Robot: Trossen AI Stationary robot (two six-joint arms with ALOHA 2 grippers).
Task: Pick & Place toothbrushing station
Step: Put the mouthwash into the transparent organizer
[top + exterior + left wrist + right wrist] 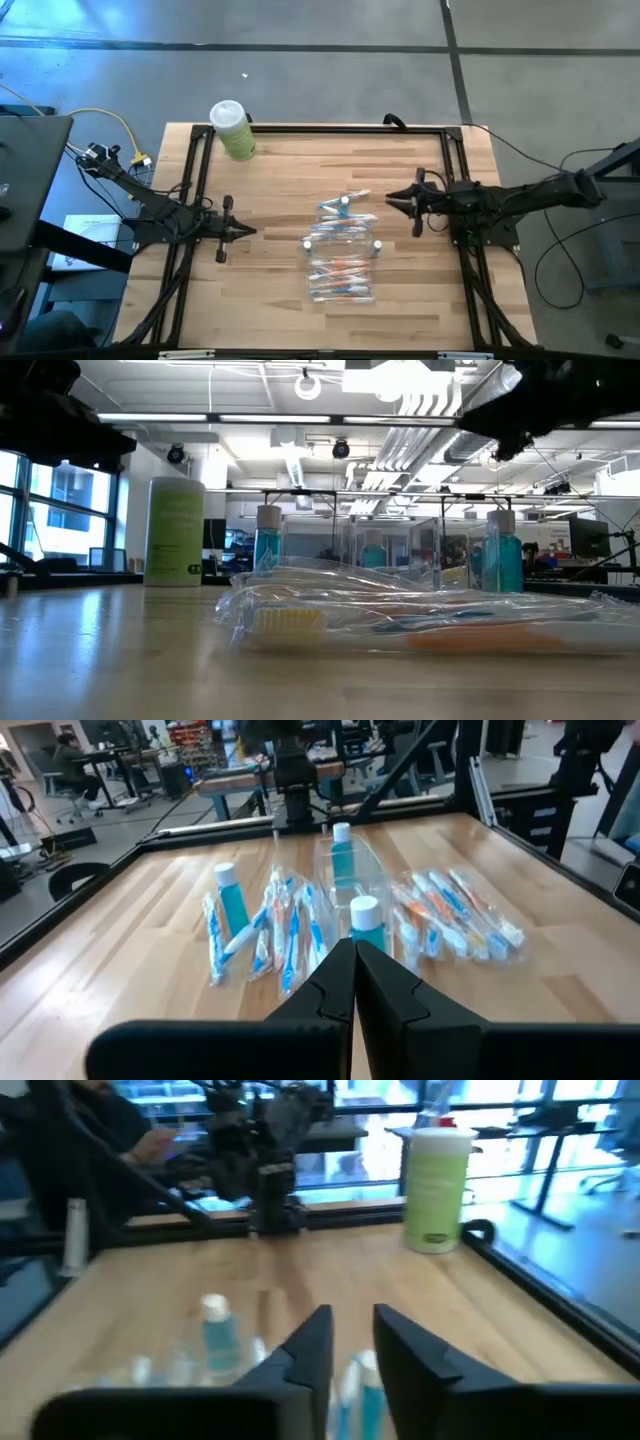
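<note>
Right claw (392, 199) near crinkly clear-wrapped toothbrushes (340, 277)

The bench (270, 200) was pale striped wood inside a black frame (330, 128). The toothbrushes (455, 915) in clear wrap carried blue and orange marks, with one yellowish bristle head. The small tubes (231, 896) were teal-blue with white caps. The bottle (437, 1178) was pale green, white-capped. Both arms and each claw (354, 982) were black.

The right gripper (350, 1342) hides part of the toothbrushes (352, 1385) beyond it; people behind are blurred.
</note>
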